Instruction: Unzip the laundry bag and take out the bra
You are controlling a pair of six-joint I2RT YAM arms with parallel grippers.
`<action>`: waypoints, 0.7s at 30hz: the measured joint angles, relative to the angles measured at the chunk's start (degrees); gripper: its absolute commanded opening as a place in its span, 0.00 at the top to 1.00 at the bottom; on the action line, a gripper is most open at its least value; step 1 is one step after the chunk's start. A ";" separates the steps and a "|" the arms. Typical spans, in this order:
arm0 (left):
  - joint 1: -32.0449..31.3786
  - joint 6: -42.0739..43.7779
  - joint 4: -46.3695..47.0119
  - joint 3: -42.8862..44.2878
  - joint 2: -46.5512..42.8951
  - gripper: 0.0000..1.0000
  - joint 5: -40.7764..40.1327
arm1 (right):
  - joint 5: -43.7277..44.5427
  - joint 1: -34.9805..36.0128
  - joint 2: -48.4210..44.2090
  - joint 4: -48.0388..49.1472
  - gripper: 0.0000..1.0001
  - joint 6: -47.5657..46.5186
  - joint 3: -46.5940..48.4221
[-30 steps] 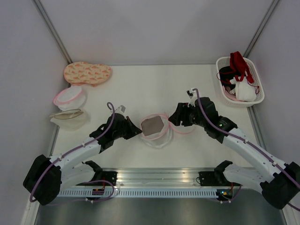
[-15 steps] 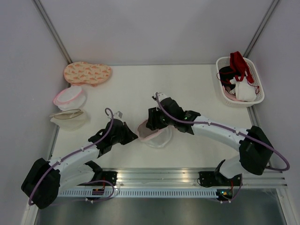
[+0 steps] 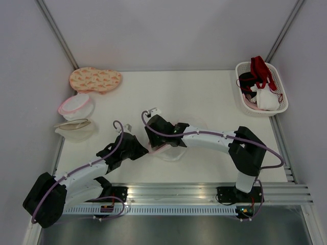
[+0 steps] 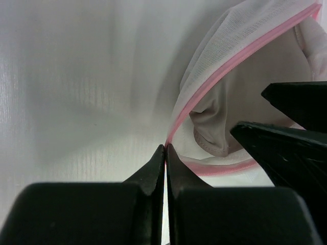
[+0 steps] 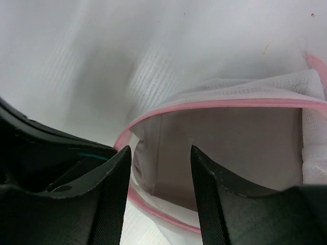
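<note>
The laundry bag (image 3: 172,152) lies on the table's near middle with its pink zipper rim (image 4: 225,66) open. The taupe bra (image 5: 230,148) sits inside and also shows in the left wrist view (image 4: 212,127). My left gripper (image 3: 146,148) is shut on the pink rim at the bag's left end (image 4: 166,148). My right gripper (image 3: 157,142) is open over the bag's mouth (image 5: 159,168). Its fingers straddle the bra's left edge, and I cannot tell if they touch it. In the top view the right arm hides most of the bag.
A fuller pink-rimmed mesh bag (image 3: 76,106), a beige-rimmed mesh bag (image 3: 75,128) and a peach patterned item (image 3: 95,79) lie at the far left. A white basket (image 3: 280,92) of red, black and white garments stands at the back right. A metal rail (image 3: 173,196) runs along the near edge.
My right arm has swung left across the bag, from its right side to over its left part. My left gripper has stayed shut on the rim, shifting slightly left.
</note>
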 measured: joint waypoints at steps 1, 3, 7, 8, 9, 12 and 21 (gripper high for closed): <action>0.00 -0.17 0.07 -0.15 -0.07 0.98 -0.04 | 0.83 0.24 0.81 -0.37 0.45 -0.07 0.28; 0.00 -0.42 0.20 -0.44 -0.26 0.98 -0.13 | 2.23 0.79 2.27 -0.96 0.45 -0.09 0.44; 0.00 -0.87 0.24 -0.81 -1.01 0.98 -0.33 | 3.63 2.01 4.76 -1.53 0.51 -0.07 0.44; 0.00 -1.01 0.26 -0.87 -1.36 0.98 -0.55 | 3.63 2.32 5.27 -1.64 0.55 -0.09 0.44; 0.00 -1.09 0.28 -0.90 -1.64 0.98 -0.63 | 3.69 2.60 5.66 -1.66 0.66 -0.15 0.44; 0.00 -1.31 0.35 -0.94 -2.14 0.98 -0.66 | 3.82 3.17 6.40 -1.66 0.88 -0.17 0.44; 0.00 -1.77 1.68 -1.38 -2.19 0.98 -0.61 | 4.70 3.37 5.51 -2.40 0.99 0.35 0.42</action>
